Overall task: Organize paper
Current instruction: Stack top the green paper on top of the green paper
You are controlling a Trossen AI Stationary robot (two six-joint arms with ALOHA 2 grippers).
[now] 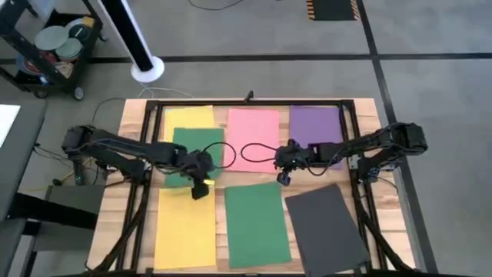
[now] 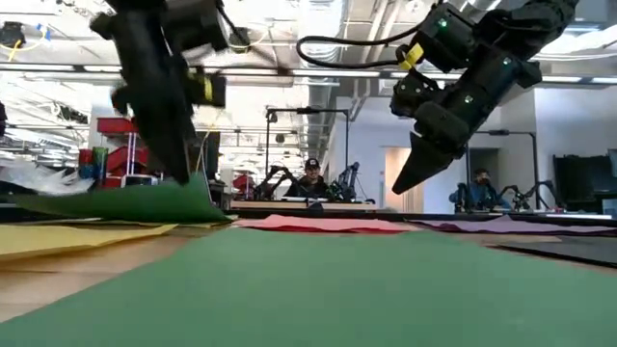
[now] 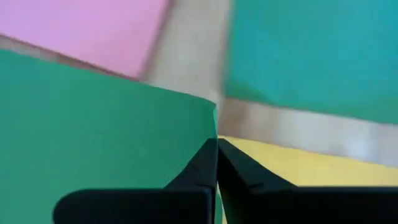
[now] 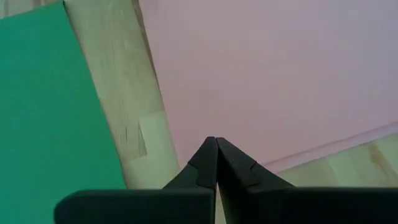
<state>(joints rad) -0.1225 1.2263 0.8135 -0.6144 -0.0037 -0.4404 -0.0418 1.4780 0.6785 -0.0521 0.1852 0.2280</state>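
Observation:
Several coloured sheets of paper lie on the wooden table: yellow (image 1: 190,117), pink (image 1: 254,138) and purple (image 1: 315,127) along the far side, yellow (image 1: 184,227), green (image 1: 256,223) and black (image 1: 327,227) along the near side. Another green sheet (image 1: 196,146) overlaps the far yellow one. My left gripper (image 1: 201,183) is shut on that sheet's near right corner. My right gripper (image 1: 283,175) is shut and hangs above the pink sheet's near edge (image 4: 311,155), clear of the table in the low view (image 2: 405,183). My left gripper pinches the green sheet's side edge (image 3: 214,140), just below its corner (image 3: 213,107), between its two fingers. The fingers come from above, pointing down. That corner is raised off the table (image 2: 198,193), while the sheet's far part slopes down and lies on the yellow sheet.
A black frame (image 1: 246,101) runs around the table's work area, with bare wood strips between the sheets (image 4: 124,106). Cables loop over the pink sheet (image 1: 257,150). Beyond the table stand a cart (image 1: 54,54) and a white post (image 1: 142,54); people sit far behind (image 2: 310,178).

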